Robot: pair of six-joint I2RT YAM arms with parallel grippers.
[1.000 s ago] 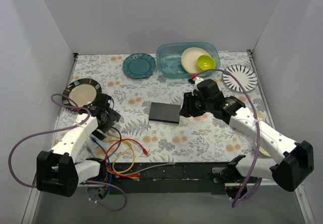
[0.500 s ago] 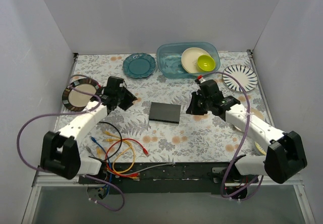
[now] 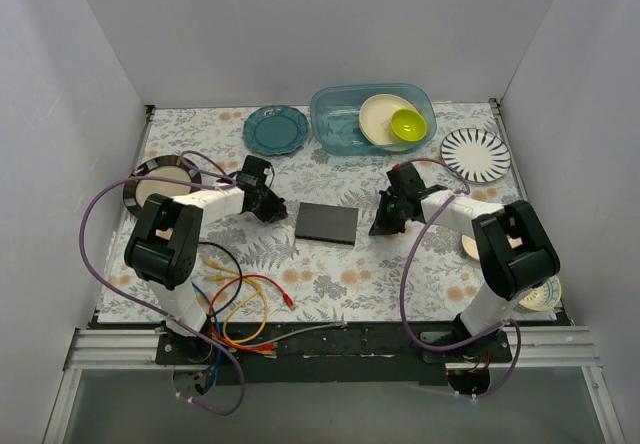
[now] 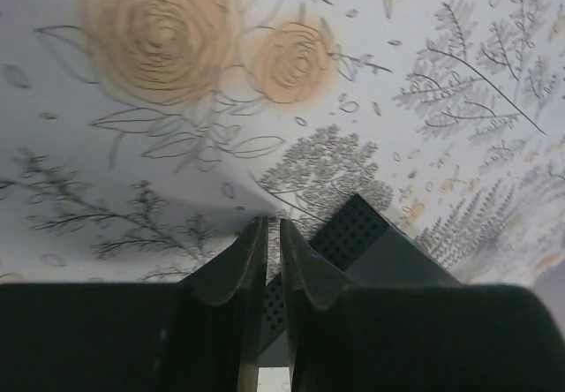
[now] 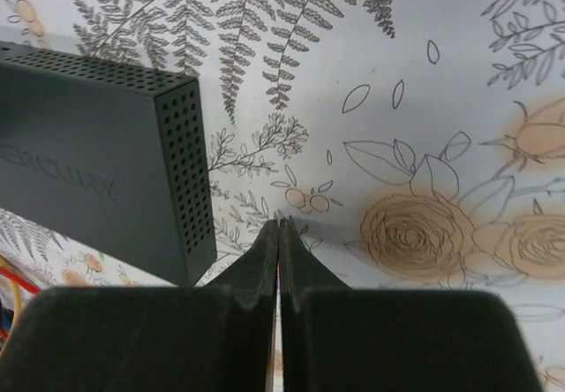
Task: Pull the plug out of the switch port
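fingers of my left claw (image 4: 273,225) stand almost together, with only a thin slit of light between them, and nothing is held there. just past their tips lies a corner of the flat matte black rectangular box (image 4: 375,246), its perforated side towards me; whether i touch it i cannot tell. my right claw (image 5: 279,230) is pressed fully closed and is empty too. its tips are low over the cloth, with the same box to their left, close but apart.

the box lies flat between my two claws, near the middle of the white tablecloth printed with grey ferns and orange roses (image 3: 400,264). the switch port belongs to this box, but no view lets me make out its sockets.

by the near edge lies a tangle of red, yellow and blue cables (image 3: 235,299). towards the far edge are a teal scalloped plate (image 3: 276,129), a clear blue plastic tub (image 3: 330,134) holding a cream plate (image 3: 380,114) and a lime green bowl (image 3: 407,122), and a white plate with black stripes (image 3: 476,154). a black-rimmed plate (image 3: 150,189) lies at the left. plain white walls (image 3: 300,34) close in three sides.
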